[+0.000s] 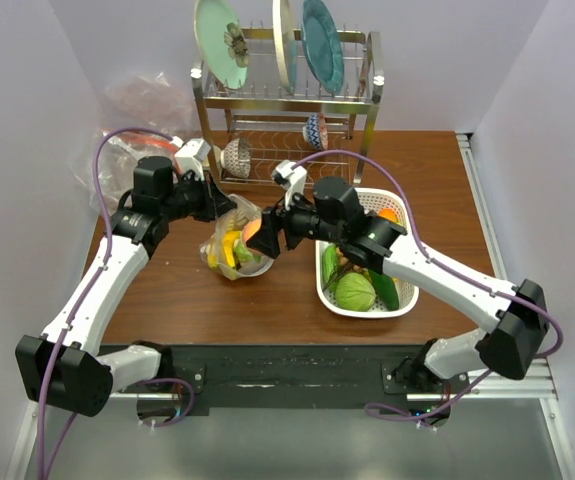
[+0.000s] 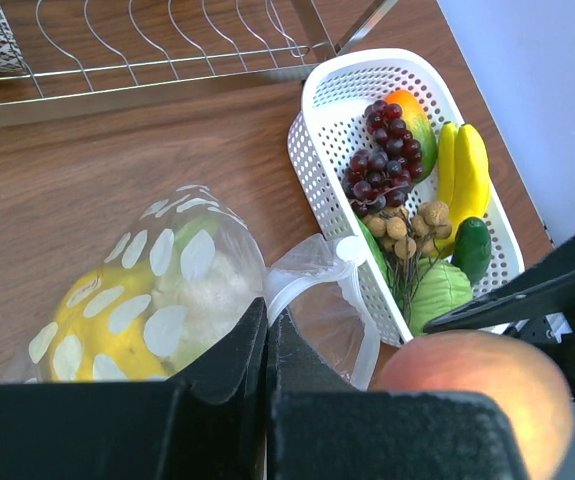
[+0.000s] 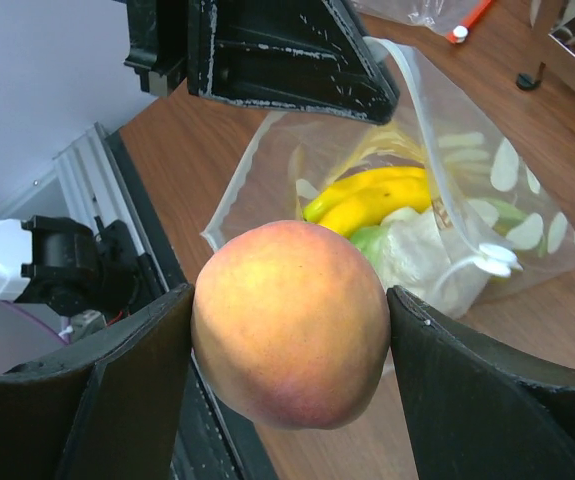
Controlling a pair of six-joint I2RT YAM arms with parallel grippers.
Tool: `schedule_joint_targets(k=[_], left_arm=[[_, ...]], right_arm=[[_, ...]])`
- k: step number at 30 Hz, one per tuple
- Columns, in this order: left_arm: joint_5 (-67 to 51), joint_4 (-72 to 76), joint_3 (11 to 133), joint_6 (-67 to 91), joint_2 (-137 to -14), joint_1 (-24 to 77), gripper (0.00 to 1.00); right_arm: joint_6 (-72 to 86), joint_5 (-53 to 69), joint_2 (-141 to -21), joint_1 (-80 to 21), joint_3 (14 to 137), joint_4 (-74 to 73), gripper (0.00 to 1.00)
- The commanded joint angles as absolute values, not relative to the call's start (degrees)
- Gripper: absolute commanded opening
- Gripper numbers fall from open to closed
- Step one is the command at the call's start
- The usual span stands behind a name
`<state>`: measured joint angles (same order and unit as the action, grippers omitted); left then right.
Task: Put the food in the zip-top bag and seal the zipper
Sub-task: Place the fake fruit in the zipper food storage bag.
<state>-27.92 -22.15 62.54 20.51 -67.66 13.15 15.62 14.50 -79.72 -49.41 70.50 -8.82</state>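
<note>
**Bag at mid-table, basket to its right, rack behind**

The zip-top bag (image 1: 235, 252) sits in the middle of the table (image 1: 287, 295), with bananas (image 3: 367, 200) inside it. The left pincer (image 1: 229, 210) reaches in from the left and pinches the bag's far edge. Just right of the bag's mouth, the right pincer (image 1: 260, 236) grips the peach (image 3: 292, 320) above the table. Further right stands a basket (image 1: 323, 280) with grapes (image 2: 377, 160) and other food in it. A dish rack (image 1: 287, 100) stands along the far edge, with plates (image 1: 219, 45) on its upper tier. A heap of plastic (image 1: 132, 130) lies at the far left.
</note>
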Motion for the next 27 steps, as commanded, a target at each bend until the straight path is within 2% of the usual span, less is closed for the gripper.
schedule_joint_targets(k=[1, 10, 27], left_arm=[[-30.14, -19.42, 65.30, 21.97, -67.67, 13.01, 0.00], [-31.55, -18.90, 67.23, 24.52, -67.94, 14.24, 0.00], [-36.21, -12.84, 71.46, 33.66, -68.99, 17.22, 0.00]], right_arm=[[16.43, 13.89, -82.08, -50.18, 72.78, -2.04, 0.61], [18.81, 7.21, -86.66, -50.36, 69.44, 10.88, 0.60], [20.38, -2.46, -93.69, -51.59, 63.72, 23.54, 0.59]])
